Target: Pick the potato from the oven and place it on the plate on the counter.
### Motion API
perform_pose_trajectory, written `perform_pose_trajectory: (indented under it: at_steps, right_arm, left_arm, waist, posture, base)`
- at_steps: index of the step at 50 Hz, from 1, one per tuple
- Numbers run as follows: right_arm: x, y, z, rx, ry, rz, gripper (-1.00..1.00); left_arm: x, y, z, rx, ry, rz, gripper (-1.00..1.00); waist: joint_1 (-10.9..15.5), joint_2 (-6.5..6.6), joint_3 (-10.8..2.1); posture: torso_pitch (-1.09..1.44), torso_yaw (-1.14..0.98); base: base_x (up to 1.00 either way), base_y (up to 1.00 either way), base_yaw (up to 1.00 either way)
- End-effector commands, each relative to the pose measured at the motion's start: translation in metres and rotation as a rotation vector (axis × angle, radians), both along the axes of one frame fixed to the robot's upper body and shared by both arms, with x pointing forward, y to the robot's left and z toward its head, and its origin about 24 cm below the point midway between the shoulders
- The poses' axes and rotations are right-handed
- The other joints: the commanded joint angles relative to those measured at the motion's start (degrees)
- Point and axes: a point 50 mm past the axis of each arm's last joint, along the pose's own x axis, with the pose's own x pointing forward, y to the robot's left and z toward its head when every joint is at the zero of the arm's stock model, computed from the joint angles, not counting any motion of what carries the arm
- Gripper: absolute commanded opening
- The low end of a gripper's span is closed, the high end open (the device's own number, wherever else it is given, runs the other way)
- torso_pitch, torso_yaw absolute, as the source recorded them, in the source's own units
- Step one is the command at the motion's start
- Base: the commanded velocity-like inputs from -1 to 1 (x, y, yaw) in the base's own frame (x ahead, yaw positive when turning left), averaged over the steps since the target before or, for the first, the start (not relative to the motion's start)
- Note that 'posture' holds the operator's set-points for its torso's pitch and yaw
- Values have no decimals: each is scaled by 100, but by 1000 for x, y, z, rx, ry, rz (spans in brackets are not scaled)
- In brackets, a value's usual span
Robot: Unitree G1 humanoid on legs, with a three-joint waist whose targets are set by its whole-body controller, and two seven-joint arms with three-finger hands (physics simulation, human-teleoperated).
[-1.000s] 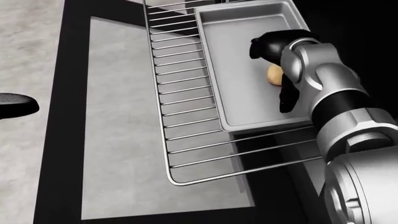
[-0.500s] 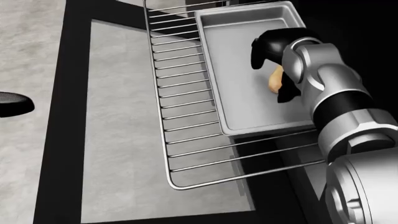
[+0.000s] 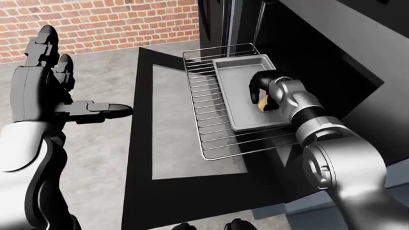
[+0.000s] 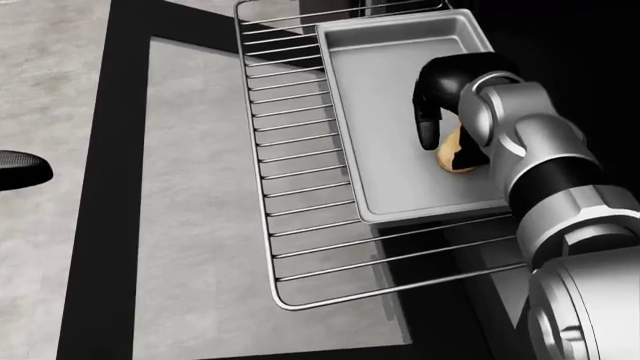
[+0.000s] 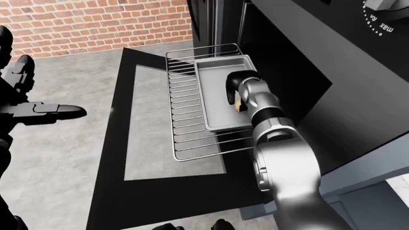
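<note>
The tan potato [image 4: 453,156] lies in the grey baking tray [image 4: 380,90], which rests on the pulled-out oven rack [image 4: 300,165]. My right hand [image 4: 447,142] reaches into the tray, and its black fingers [image 4: 428,120] come down at the potato's left and its thumb at the right, hiding most of it. Raised over the floor at the left of the left-eye view, my left hand [image 3: 70,103] is open with spread fingers and holds nothing. In the head view it shows only as a black shape [image 4: 15,169]. No plate or counter is in view.
The oven door [image 3: 144,143] lies open and flat beneath the rack, its glass pane showing the grey floor. The dark oven body [image 5: 287,62] stands to the right, with a knob [image 5: 383,14] at its top. A brick wall [image 3: 115,21] runs across the top left.
The right hand's fingers have come down beside the potato, which has shifted toward the tray's lower end. The head view has drifted slightly. The left hand is unchanged.
</note>
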Motion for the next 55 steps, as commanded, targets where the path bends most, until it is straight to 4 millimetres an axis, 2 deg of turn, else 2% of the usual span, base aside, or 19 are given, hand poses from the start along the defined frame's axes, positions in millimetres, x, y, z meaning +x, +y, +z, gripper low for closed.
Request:
perform_pose_trajectory:
  at_steps: [1,3,9,26,36,41,47,49,55]
  right_arm:
    - [3,2,21,4,-63,9,-62]
    - [3,2,21,5,-63,10,-76]
    - [3,2,23,13,-73,12,-100]
    - [4,6,29,39,-133,44,-100]
    - [5,16,47,64,-238,105,-100]
    - [5,21,63,126,-327,132,-100]
    - [3,33,70,89,-344,237,-100]
    - [1,40,75,106,-368,299,-100]
    - [-2,56,97,375,-410,350,-100]
  left_arm:
    - [-7,-1,15,28,-79,10,100]
    - [-7,-1,15,31,-79,11,100]
    - [-6,0,16,31,-82,11,100]
    - [-8,2,16,34,-84,15,100]
    - [-8,2,13,34,-83,13,100]
    - [-8,1,12,31,-83,13,100]
    - [-7,1,11,32,-80,13,100]
    - [-8,1,11,33,-79,12,100]
    - [-6,0,11,33,-75,11,100]
  waist:
    - [-4,20,-207]
    - [-3,18,-206]
    - [2,20,-207]
    - [-8,22,-182]
    - [-11,24,-157]
    - [-12,21,-144]
    - [-16,18,-136]
    - [-19,16,-135]
    - [-31,15,-120]
  posture:
    - [36,0]
    - [36,0]
    - [36,0]
    - [36,0]
    - [36,0]
    - [36,0]
    - [36,0]
    - [36,0]
    - [36,0]
  base:
    - [0,0,0]
    - [0,0,0]
    - [0,0,0]
    - [0,0,0]
    - [0,0,0]
    - [0,0,0]
    - [0,0,0]
    - [0,0,0]
    - [0,0,0]
